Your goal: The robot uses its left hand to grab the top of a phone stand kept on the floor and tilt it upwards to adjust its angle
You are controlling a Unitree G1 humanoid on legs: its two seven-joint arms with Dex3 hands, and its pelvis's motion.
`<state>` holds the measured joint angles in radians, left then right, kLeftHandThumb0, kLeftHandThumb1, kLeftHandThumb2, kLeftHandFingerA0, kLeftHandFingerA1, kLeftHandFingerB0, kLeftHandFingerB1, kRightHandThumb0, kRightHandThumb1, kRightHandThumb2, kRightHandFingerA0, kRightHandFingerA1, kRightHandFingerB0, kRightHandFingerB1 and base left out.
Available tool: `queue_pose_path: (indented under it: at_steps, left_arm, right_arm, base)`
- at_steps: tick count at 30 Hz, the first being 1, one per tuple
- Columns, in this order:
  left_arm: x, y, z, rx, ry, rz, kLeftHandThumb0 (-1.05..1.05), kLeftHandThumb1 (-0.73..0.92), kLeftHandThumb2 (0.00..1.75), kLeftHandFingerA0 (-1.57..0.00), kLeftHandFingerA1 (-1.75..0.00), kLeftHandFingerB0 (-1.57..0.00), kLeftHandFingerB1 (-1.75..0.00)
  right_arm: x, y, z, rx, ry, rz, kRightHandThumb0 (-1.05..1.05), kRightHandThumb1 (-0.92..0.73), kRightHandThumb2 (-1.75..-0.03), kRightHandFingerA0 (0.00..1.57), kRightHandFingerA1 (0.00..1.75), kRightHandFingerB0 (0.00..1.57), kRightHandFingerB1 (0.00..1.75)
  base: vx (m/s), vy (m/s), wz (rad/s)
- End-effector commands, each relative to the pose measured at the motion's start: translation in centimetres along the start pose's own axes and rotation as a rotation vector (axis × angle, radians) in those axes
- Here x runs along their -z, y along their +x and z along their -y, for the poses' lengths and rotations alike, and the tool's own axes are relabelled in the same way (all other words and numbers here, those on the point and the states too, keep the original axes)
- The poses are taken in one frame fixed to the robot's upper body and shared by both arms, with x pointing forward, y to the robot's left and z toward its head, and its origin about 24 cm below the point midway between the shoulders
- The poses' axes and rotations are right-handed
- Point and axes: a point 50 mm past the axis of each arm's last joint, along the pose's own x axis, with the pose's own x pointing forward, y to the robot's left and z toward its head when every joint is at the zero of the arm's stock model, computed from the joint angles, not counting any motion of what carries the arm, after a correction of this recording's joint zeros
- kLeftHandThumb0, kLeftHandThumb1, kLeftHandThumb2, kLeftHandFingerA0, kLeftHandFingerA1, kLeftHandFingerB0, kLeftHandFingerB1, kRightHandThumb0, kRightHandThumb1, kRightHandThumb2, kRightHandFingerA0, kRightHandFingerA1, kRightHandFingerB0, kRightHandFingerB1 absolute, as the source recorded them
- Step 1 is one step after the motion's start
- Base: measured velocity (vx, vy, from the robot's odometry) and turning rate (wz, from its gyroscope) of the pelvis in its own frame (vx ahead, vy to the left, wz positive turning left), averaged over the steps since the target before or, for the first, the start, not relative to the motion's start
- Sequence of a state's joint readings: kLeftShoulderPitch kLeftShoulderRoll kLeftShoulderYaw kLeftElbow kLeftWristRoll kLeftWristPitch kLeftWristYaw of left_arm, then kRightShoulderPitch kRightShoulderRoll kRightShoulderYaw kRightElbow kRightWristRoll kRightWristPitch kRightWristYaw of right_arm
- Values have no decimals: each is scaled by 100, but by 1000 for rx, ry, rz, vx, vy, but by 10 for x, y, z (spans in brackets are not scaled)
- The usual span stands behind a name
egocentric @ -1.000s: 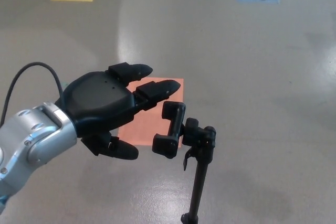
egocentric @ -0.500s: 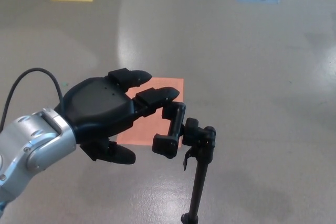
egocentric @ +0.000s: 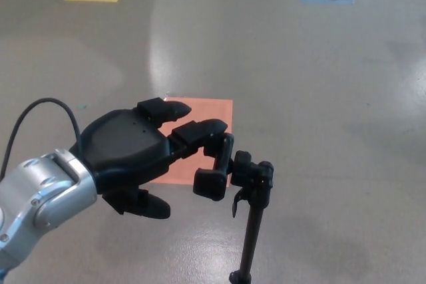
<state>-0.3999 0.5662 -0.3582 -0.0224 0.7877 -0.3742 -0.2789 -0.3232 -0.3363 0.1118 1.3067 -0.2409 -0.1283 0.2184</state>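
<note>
Clamp (egocentric: 214, 167) of the stand (egocentric: 251, 221) is sitting just to the right of the left hand (egocentric: 130, 151), and that is the gap on which the coming push is hinging. The hand is being held palm-down above the floor (egocentric: 319, 98), fingers spread apart, nothing gripped. The two upper fingers (egocentric: 196, 130) are being pointed rightward at the clamp's top jaw, the nearer tip looking to be touching it or just shy of it; contact cannot be confirmed from the head view. The thumb (egocentric: 150, 208) is being held lower, below and left of the clamp's bottom jaw, well short of it.

The clamp's long axis is being seen running steeply, top jaw tipped a little to the right of the bottom one, with the open face turned toward the hand. The pole is dropping from the head joint straight toward the bottom edge of the floor view, its base hidden there. An orange patch (egocentric: 200, 147) is being partly covered by hand and clamp.

The right hand is not being shown, so the left is plainly the nearer. A short push downward is judged to be needed, so that the clamp top is being turned by the finger, not pinched, before any upward tilt is attempted.
</note>
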Motion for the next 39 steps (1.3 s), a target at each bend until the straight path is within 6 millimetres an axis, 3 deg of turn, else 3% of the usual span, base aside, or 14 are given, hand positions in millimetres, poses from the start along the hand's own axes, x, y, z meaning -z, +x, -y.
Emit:
queue_pose_path:
  at_steps: [1, 15, 27, 28, 29, 30, 31, 32, 39]
  left_arm:
    - [1, -3, 17, 50, -6, -29, -77, 51, 87, -10, -23, 0, -13]
    - [3, -6, 29, 77, -3, -41, -84, 56, 91, -8, -18, 0, -9]
    - [9, -5, 23, 67, 32, -56, -80, 54, 92, -10, -23, 0, -13]
    - [9, -5, 22, 67, 35, -56, -77, 68, 61, -7, -24, 0, -13]
    - [9, -5, 22, 67, 35, -55, -77, 68, 61, -7, -24, 0, -13]
    - [10, -5, 21, 62, 34, -52, -81, 55, 92, -10, -23, 0, -13]
    - [10, -5, 21, 61, 33, -51, -81, 55, 92, -10, -23, 0, -13]
    - [10, -5, 20, 58, 32, -50, -77, 66, 60, -7, -25, 0, -15]
    - [5, -11, 26, 65, 25, -40, -75, 66, 61, -9, -24, 0, -15]
  right_arm:
    - [2, -2, 8, 10, -10, -21, -72, -78, -64, 16, 33, 20, 28]
    - [-8, -1, 13, 15, -14, -1, -72, -76, -63, 15, 34, 20, 29]
    - [-17, 0, 17, 14, -12, 26, -72, -77, -63, 15, 36, 19, 30]
    - [-17, 0, 17, 13, -12, 24, -72, -79, -64, 15, 36, 19, 31]
    - [-17, 0, 17, 13, -13, 23, -72, -79, -64, 15, 36, 19, 31]
    - [-17, 0, 18, 22, -29, 17, -72, -79, -64, 16, 36, 21, 31]
    - [-17, 0, 18, 24, -34, 15, -72, -79, -64, 16, 36, 21, 31]
    - [-18, 0, 18, 25, -35, 17, -71, -79, -64, 16, 35, 21, 30]
    - [-19, 0, 19, 17, -44, 22, -71, -80, -64, 15, 35, 20, 31]
  base:
    - [0, 0, 0]
    - [0, 0, 0]
    - [0, 0, 0]
    - [0, 0, 0]
    - [0, 0, 0]
    - [0, 0, 0]
    - [0, 0, 0]
    - [0, 0, 0]
    - [0, 0, 0]
